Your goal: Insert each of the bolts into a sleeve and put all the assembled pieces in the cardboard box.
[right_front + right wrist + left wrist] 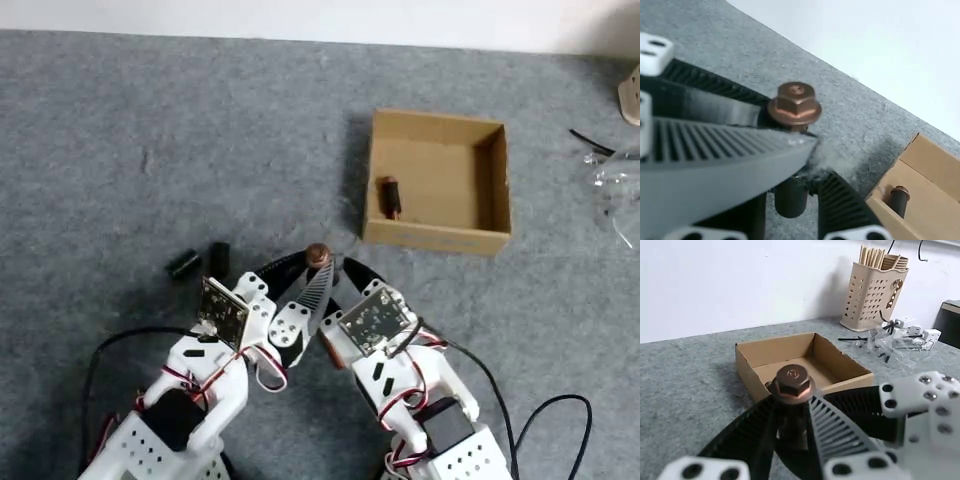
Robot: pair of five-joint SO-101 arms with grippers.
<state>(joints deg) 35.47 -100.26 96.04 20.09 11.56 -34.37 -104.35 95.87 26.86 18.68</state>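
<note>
Nearest the arm bases, the two end effectors meet tip to tip over the grey felt-covered table (120, 150). The left end effector (790, 412) is clamped on the shaft of a copper-coloured hex-head bolt (792, 381), held upright with its head on top. The right end effector (792, 202) is closed around a black cylindrical sleeve (790, 196) directly under that head.

Just to the left lie two loose black sleeves (183, 264) (218, 258), near each other on the table.

Farther out stands the open square cardboard box (437, 238). One assembled bolt-and-sleeve piece (389, 197) lies inside, near its left wall.

Beyond the box, at the table's far edge, are a clear plastic bag of small parts (900, 337) and a beige perforated holder of wooden sticks (875, 287).
</note>
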